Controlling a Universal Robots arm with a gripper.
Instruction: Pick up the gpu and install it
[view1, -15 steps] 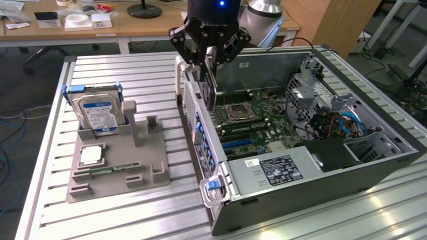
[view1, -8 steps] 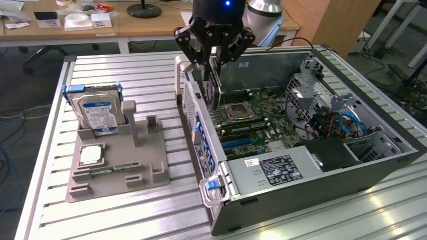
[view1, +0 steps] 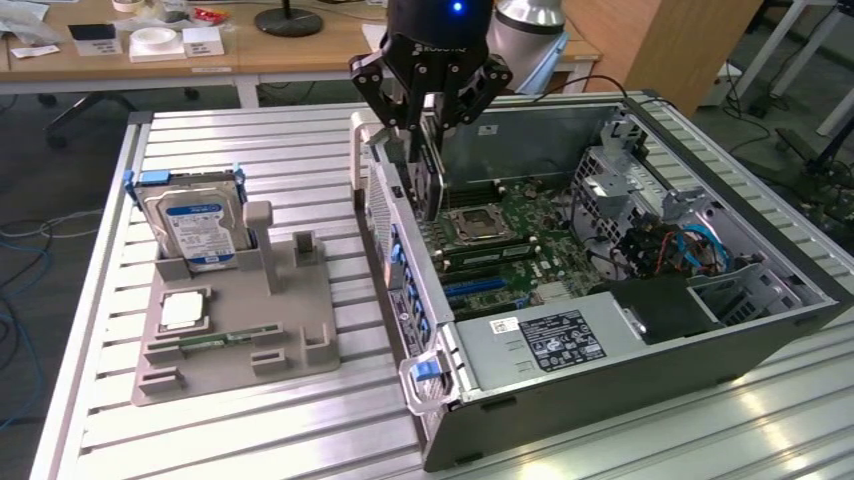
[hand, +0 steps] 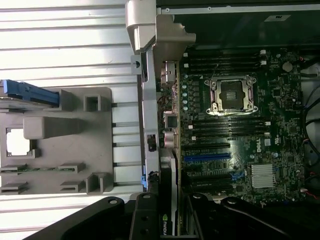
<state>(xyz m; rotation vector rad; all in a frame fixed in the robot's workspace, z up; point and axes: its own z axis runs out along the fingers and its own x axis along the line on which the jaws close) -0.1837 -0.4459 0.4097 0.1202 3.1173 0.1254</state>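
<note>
On the worktop (view1: 240, 140), at the exterior view's left, a grey holder (view1: 287, 310) carries the drive (view1: 200, 230), about 8 o'clock from the gripper. The gripper (view1: 430, 108) hangs at the picture's 12 o'clock, clenched on the upper part of the gpu (view1: 431, 185). In the wrist view its fingers (hand: 145, 220) pinch the card from both faces.

The gpu hangs edge-on just inside the rear wall (view1: 387, 230) of the open case (view1: 747, 330). Its lower end is near the socket (view1: 477, 225), at the socket's 10 o'clock; whether it touches anything I cannot tell. Its visible length runs from 12 to 6 o'clock, so the long axis seems to point down into the case, with the flat faces turned to the exterior view's left and right. Seen this thin, it does not show which end bears the bracket. The blue slot (view1: 474, 288) lies at 5 o'clock from the card's lower end, near but apart.

To do this step well, I judge the grip must be firm and the card plumb. Its contact edge should run in line with a slot, the bracket side toward the rear wall, clear of that wall's rim and the socket. Any descent should be straight, without twist.
</note>
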